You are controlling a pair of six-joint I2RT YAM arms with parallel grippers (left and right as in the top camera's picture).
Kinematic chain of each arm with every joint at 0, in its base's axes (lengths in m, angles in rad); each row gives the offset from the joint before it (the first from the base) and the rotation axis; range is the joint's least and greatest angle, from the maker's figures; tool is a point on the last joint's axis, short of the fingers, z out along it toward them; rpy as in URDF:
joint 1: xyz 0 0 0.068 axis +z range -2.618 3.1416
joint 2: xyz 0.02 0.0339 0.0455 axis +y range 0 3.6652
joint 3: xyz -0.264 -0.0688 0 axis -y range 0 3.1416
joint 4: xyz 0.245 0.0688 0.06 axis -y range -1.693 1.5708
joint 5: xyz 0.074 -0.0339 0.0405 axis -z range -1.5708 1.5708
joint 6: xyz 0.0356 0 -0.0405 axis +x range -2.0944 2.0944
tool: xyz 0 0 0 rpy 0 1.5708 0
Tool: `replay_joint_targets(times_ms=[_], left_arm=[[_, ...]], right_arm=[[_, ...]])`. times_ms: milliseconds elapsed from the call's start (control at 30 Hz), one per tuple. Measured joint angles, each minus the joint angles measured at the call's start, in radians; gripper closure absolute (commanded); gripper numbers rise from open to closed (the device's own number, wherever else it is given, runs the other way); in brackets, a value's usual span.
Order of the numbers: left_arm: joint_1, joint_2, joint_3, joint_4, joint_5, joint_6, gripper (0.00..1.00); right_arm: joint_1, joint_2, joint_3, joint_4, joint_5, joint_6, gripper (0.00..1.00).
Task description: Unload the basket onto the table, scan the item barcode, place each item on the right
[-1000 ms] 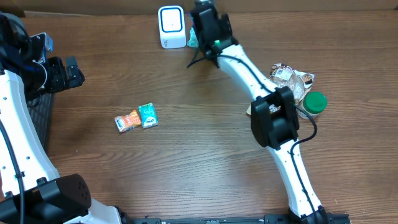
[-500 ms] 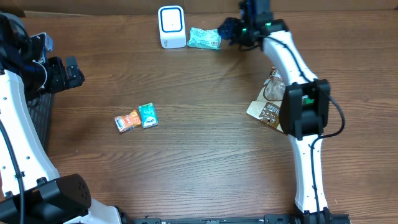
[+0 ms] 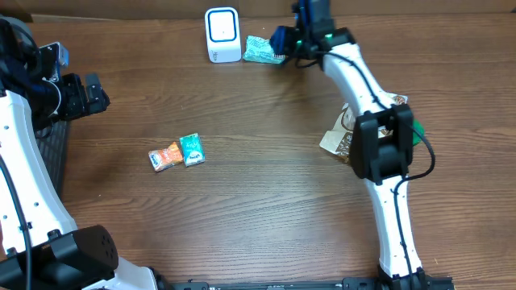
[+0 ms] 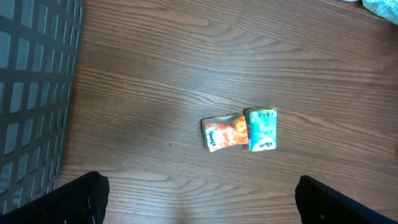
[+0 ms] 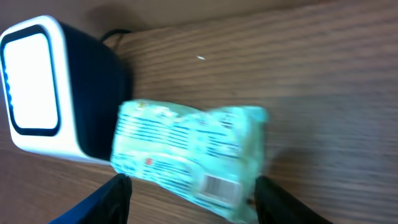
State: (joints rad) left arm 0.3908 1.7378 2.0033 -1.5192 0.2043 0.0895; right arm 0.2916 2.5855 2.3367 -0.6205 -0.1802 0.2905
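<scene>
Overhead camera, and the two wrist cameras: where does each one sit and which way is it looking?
Overhead: fixed above the table, looking straight down; left arm and right arm show, right gripper by the scanner.
Left wrist: high up, facing down at the orange packet and teal packet; own fingertips at the bottom corners.
Right wrist: low, facing the scanner and green packet; own fingertips flank the packet.
Shared: overhead and right wrist both show the scanner and green packet.

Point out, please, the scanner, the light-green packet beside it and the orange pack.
scanner (image 3: 222, 31), overhead view, white front face.
light-green packet (image 5: 186, 155), right wrist view, middle of wrapper.
orange pack (image 4: 224, 132), left wrist view, centre of wrapper.
</scene>
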Motion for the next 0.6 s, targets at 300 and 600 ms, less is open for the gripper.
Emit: replay_joint_targets(times_ms=[300, 600], left_arm=[[0.000, 0.000, 0.000, 0.000, 0.000, 0.000, 0.00], [0.000, 0.000, 0.000, 0.000, 0.000, 0.000, 0.00]], right_arm=[[0.055, 0.000, 0.000, 0.071, 0.218, -0.003, 0.44], [0.043, 0.002, 0.000, 0.106, 0.274, -0.003, 0.57]])
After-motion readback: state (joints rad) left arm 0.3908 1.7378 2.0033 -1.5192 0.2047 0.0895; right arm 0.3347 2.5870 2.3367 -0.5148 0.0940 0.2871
